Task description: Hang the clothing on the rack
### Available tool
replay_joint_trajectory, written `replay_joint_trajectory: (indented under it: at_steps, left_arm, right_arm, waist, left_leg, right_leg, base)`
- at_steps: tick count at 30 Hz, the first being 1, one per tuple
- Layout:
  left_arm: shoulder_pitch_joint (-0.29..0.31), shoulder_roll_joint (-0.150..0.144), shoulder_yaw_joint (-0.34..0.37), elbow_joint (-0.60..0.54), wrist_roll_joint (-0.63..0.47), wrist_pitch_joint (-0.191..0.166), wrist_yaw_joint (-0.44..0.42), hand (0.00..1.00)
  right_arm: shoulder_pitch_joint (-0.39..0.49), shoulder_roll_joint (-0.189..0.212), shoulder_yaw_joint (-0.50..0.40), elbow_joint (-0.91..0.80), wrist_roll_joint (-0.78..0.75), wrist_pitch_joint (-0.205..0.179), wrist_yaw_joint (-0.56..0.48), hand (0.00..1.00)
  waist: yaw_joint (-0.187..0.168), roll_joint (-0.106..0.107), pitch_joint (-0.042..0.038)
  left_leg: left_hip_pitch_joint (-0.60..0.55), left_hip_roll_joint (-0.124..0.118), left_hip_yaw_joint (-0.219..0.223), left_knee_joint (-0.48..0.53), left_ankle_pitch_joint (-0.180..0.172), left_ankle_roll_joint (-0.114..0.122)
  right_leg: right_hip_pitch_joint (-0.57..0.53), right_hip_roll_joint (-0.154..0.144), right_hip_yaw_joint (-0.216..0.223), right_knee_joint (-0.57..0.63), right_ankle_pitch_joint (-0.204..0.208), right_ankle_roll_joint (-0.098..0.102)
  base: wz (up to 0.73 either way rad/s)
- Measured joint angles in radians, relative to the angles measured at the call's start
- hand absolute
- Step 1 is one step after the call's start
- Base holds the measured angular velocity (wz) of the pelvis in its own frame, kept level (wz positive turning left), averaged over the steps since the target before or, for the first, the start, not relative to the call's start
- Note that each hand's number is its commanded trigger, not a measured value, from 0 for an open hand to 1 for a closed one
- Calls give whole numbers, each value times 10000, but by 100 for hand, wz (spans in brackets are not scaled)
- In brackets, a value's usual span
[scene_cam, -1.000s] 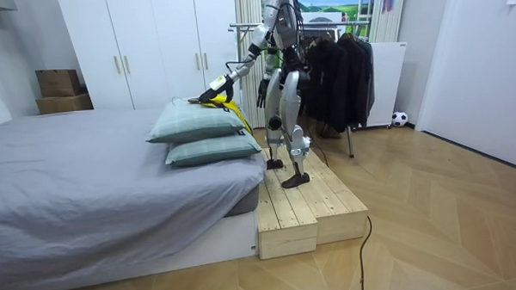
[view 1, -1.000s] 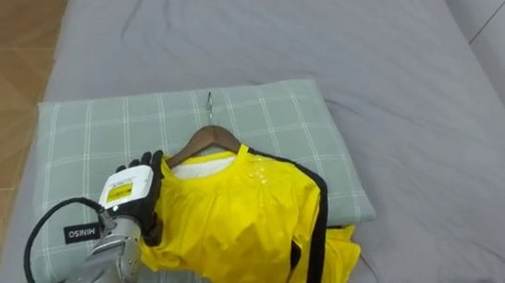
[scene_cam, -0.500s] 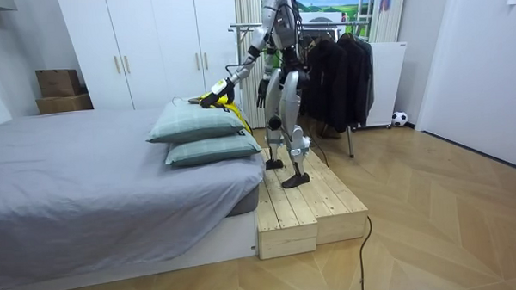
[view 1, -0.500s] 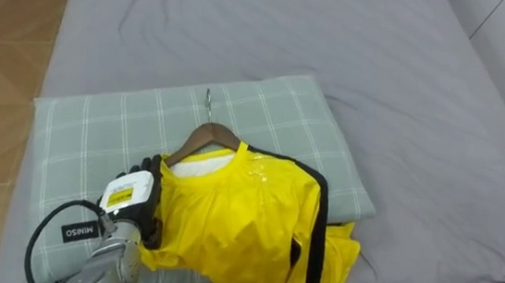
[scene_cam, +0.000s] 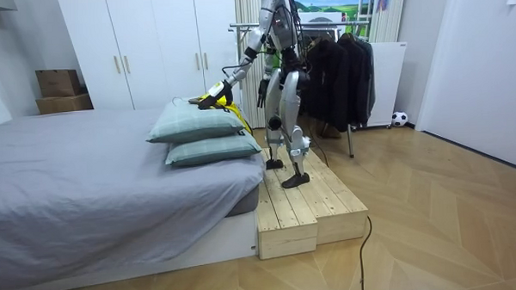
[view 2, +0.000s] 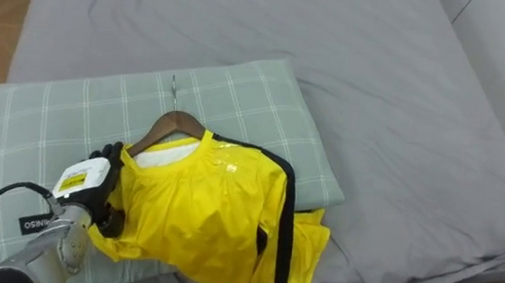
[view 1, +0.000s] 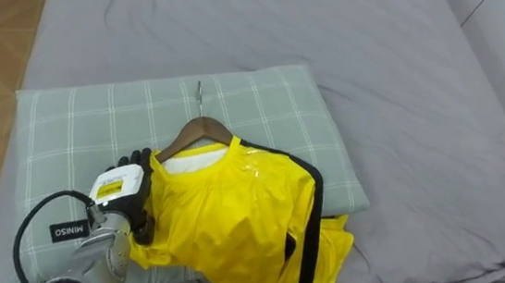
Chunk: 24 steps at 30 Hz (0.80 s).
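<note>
A yellow shirt with black trim (view 1: 226,223) lies on a wooden hanger (view 1: 196,129) on top of a green checked pillow (view 1: 77,125). The hanger's metal hook (view 1: 199,95) points toward the far side of the pillow. My left hand (view 1: 125,196) rests at the shirt's left shoulder, its dark fingers open beside the yellow cloth at the hanger's end. In the right eye view the same hand (view 2: 90,191) rests beside the shirt (view 2: 198,220). In the room view my right hand (scene_cam: 261,91) hangs beside my body.
The pillow tops a second pillow (scene_cam: 211,149) on a grey bed (view 1: 379,79). I stand on a wooden platform (scene_cam: 299,204) beside the bed. Behind me a clothes rack (scene_cam: 333,65) holds dark garments; white wardrobes (scene_cam: 151,45) line the wall.
The eye view has shifted, so the camera moved. My left hand stays at the shirt's shoulder, and the shirt and hanger lie as before.
</note>
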Motion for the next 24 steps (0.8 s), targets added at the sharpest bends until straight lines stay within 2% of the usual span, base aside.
replay_joint_trajectory:
  at_steps: [5, 13, 17, 18, 19, 24]
  left_arm:
    - [-440, 184, -18, 0, -249, -1, 32, 0]
    - [-453, 216, -93, -1, -639, -14, 35, 2]
    - [-459, 216, -111, -4, -631, -19, 35, 70]
    - [-465, 216, -126, -6, -631, -19, 35, 82]
    - [-494, 216, -148, -8, -624, -20, 34, 100]
    - [-698, 244, -290, -7, -622, -19, 27, 100]
  right_arm:
    - [-20, 2, 15, -186, -28, 4, -272, 0]
    - [30, -30, 122, -484, 3, -4, -505, 0]
    - [2, -29, 119, -484, -2, -4, -521, 0]
    - [1, -29, 121, -472, -3, -5, -518, 0]
    - [-8, -29, 121, -459, -2, -5, -511, 0]
    - [-68, -31, 121, -436, -27, -13, -508, 0]
  waist:
    - [-10, 5, 3]
    - [-3, 59, 37]
    - [0, 103, 65]
    - [-2, 108, 68]
    - [0, 116, 73]
    - [-2, 182, 118]
  left_leg:
    - [-300, -5, 10, 306, -66, 43]
    - [-466, 0, 17, 378, -90, 49]
    - [-474, 5, 16, 380, -92, 52]
    - [-477, 5, 16, 382, -93, 53]
    - [-494, 4, 16, 391, -97, 58]
    - [-603, 8, 15, 427, -100, 64]
  right_leg:
    - [-243, -22, 46, 141, 7, -1]
    - [-344, -24, 53, 130, 87, 8]
    - [-345, -24, 46, 131, 91, 1]
    - [-352, -24, 48, 138, 91, 1]
    - [-372, -25, 52, 156, 92, 1]
    - [-465, -33, 46, 187, 92, 1]
  base:
    - [0]
    - [0]
    - [0]
    - [0]
    - [0]
    - [0]
